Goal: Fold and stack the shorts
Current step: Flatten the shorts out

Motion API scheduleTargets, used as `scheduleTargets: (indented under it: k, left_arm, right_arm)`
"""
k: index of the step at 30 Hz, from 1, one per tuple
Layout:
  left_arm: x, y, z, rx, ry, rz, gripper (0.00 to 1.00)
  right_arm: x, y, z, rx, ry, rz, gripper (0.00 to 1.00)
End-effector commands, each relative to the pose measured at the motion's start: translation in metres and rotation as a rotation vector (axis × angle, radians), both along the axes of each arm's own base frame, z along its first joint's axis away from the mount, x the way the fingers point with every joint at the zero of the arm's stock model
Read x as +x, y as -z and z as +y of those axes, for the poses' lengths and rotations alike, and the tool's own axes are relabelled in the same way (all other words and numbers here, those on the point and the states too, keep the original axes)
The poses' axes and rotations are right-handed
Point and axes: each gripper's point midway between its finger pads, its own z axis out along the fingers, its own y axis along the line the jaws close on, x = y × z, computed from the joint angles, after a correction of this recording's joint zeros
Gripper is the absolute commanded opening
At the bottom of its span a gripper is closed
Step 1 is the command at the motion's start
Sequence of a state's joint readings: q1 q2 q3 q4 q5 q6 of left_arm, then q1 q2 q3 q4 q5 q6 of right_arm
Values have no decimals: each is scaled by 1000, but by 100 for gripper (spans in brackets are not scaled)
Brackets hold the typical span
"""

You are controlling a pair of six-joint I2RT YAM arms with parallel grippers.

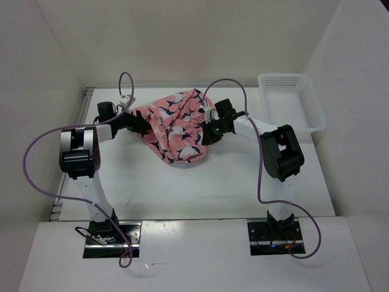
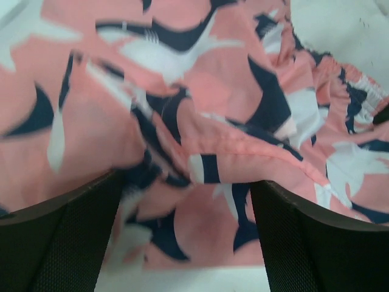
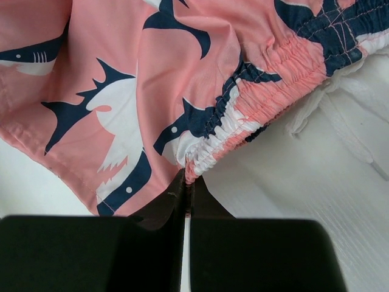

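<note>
The shorts (image 1: 176,125), salmon-pink with navy and white shapes, lie crumpled on the white table between both arms. My left gripper (image 1: 140,123) is at their left edge. In the left wrist view it (image 2: 185,249) stands open, its fingers (image 2: 55,243) wide apart with rumpled fabric (image 2: 200,121) lying between and beyond them. At the right edge of the shorts is my right gripper (image 1: 209,128). In its wrist view it (image 3: 189,182) is shut, pinching the gathered elastic waistband (image 3: 243,103). A white drawstring (image 3: 340,115) trails from the waistband onto the table.
A white mesh basket (image 1: 292,100) stands at the back right of the table (image 1: 200,188). Walls close in the table at the back and on both sides. Purple cables loop over both arms.
</note>
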State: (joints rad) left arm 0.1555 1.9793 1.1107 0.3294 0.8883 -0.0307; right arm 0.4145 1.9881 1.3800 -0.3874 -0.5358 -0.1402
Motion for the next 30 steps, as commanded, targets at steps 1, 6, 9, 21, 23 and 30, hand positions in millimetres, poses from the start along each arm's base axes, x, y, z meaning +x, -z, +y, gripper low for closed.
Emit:
scheduleTargets:
  k: [1, 6, 9, 21, 23, 30]
  left_arm:
    - [37, -41, -20, 28, 87, -226, 91]
    - [45, -25, -22, 35, 73, -176, 93]
    - [45, -23, -21, 36, 65, -151, 93]
    - [68, -41, 1, 42, 33, -201, 99]
    - [63, -35, 1, 38, 33, -175, 100]
    - [54, -45, 32, -2, -5, -51, 100]
  right_arm:
    - [8, -10, 6, 9, -24, -43, 0]
    - [4, -6, 4, 0, -31, -32, 0]
    - [4, -6, 3, -5, -44, -44, 0]
    - [1, -7, 0, -21, -74, -55, 0]
    - [-1, -10, 3, -22, -101, -79, 0]
    - [-6, -15, -2, -39, -119, -95, 0]
